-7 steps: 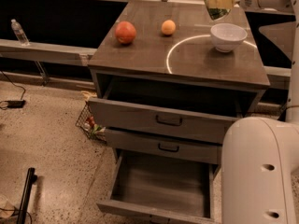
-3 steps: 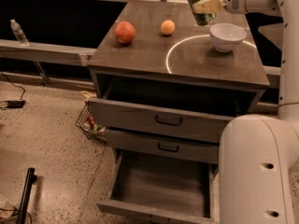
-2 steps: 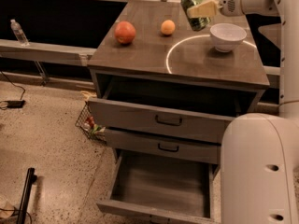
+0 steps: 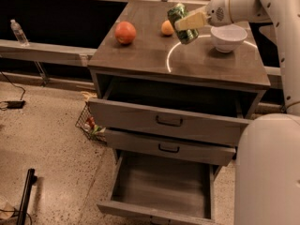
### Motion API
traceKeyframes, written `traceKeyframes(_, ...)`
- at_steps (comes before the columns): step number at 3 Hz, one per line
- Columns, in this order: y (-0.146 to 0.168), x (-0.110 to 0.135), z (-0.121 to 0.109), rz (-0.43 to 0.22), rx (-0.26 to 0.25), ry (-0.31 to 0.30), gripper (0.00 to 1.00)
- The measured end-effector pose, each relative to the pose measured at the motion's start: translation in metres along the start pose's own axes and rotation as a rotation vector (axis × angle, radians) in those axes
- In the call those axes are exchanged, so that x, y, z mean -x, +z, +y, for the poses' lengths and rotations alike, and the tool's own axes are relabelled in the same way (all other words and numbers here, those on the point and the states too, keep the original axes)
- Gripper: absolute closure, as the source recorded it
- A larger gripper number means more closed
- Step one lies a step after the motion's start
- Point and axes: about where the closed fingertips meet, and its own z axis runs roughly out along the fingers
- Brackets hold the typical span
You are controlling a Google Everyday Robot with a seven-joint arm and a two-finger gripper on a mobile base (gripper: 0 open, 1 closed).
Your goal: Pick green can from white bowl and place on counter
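One can [image 4: 176,13], tilted, gripped by end effector [image 4: 188,21] above table [image 4: 136,55]. One bowl [image 4: 228,37] on table, right of can.

The green can [image 4: 189,35], shiny metal, is clamped in the smooth, pale plastic-looking gripper [image 4: 185,23] above the matt dark counter [image 4: 140,55], near the glossy white bowl [image 4: 228,37].

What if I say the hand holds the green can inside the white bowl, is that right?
Not quite. The hand does hold the can, but up in the air beside the bowl, over the counter, not inside it. The camera view shows the bowl empty.
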Motion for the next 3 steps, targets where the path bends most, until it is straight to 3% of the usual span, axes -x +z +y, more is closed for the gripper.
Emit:
traceKeyframes(1, 0.015, -0.016, 0.023, 0.033, 0.026, 0.01, 0.98)
traceKeyframes(2, 0.02, -0.031, 0.035, 0.095, 0.036, -0.002, 0.77)
traceKeyframes(3, 0.021, -0.045, 0.039, 0.132, 0.028, 0.029, 0.53)
